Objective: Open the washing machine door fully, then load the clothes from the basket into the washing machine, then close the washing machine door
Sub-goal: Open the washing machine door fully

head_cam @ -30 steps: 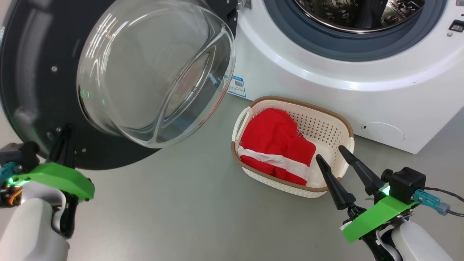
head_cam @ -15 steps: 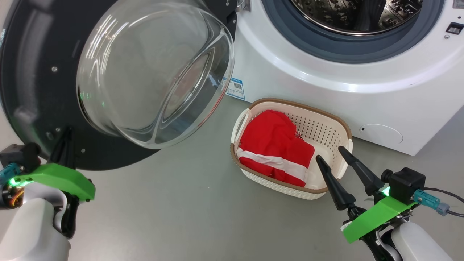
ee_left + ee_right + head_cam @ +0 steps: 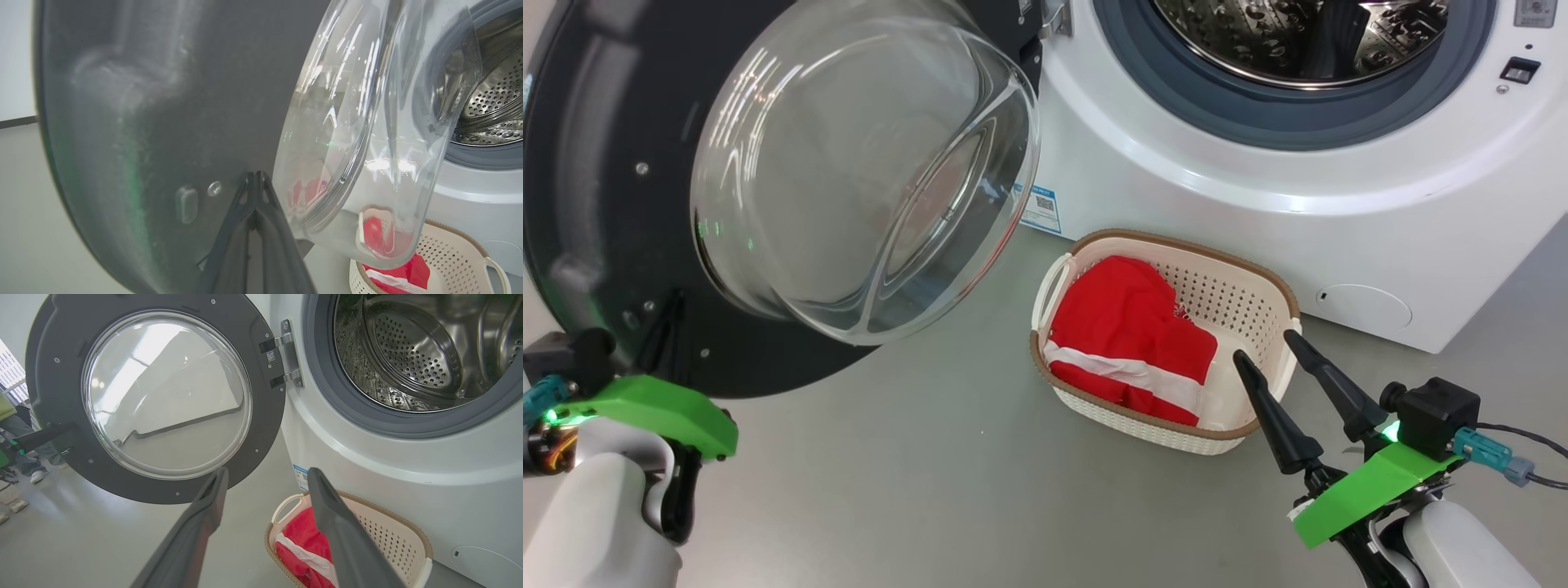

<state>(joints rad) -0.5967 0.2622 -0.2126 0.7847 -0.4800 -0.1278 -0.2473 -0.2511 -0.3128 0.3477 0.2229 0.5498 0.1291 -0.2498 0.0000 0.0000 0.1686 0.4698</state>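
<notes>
Washing machine door (image 3: 605, 204) swung wide. Left gripper (image 3: 255, 179) clenched, empty, tips at door's inner face. Right gripper (image 3: 1264, 345) spread, empty, near basket (image 3: 1176, 245). Red striped garment (image 3: 1127, 327) lies in basket; drum (image 3: 1298, 41) empty. Loading, closing left

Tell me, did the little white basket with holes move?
No. The cream perforated plastic basket keeps its spot against the white boxy washing machine; only the camera shifted.

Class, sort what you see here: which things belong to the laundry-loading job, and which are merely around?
Belong to the job: washing machine, washing machine door, basket, clothes.

Merely around: blue sticker, round flap, person's shoe.
</notes>
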